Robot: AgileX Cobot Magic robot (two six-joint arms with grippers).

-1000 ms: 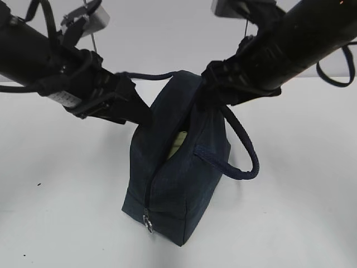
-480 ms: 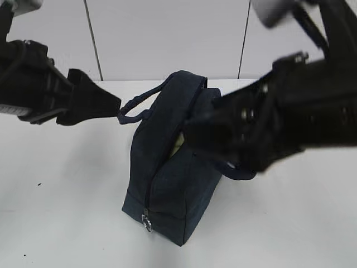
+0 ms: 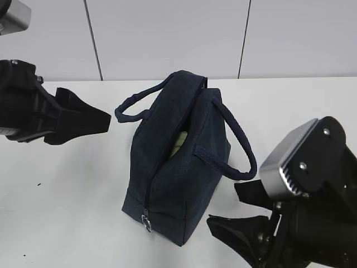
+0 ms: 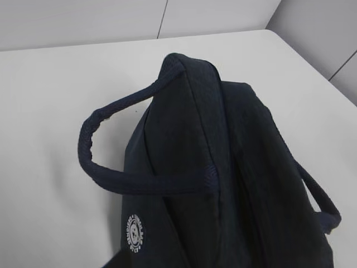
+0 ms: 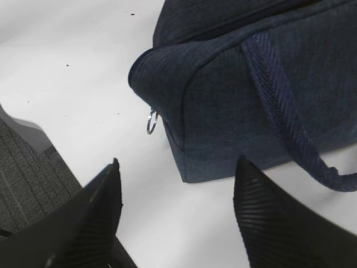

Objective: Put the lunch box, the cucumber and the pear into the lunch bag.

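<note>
The dark navy lunch bag (image 3: 178, 173) stands upright on the white table, its top slit partly open. The pale green lunch box (image 3: 178, 143) shows inside the slit. The cucumber and the pear are hidden. Both loop handles hang loose: one to the left (image 3: 134, 106), one to the right (image 3: 242, 162). The metal zipper pull (image 3: 148, 223) hangs at the near bottom corner. My left gripper (image 3: 109, 121) is open and empty, left of the bag, clear of the left handle. My right gripper (image 5: 178, 162) is open and empty, low at the front right, pointing at the bag's near end (image 5: 212, 111).
The white table (image 3: 67, 190) surrounds the bag. Its near edge and grey carpet (image 5: 22, 173) show in the right wrist view. A pale panelled wall (image 3: 167, 33) stands behind. The bag's round white logo (image 4: 134, 233) shows in the left wrist view.
The left gripper let go of the left handle and drew back left. The right arm swung away from the bag's top and down to the front right. The left handle dropped.
</note>
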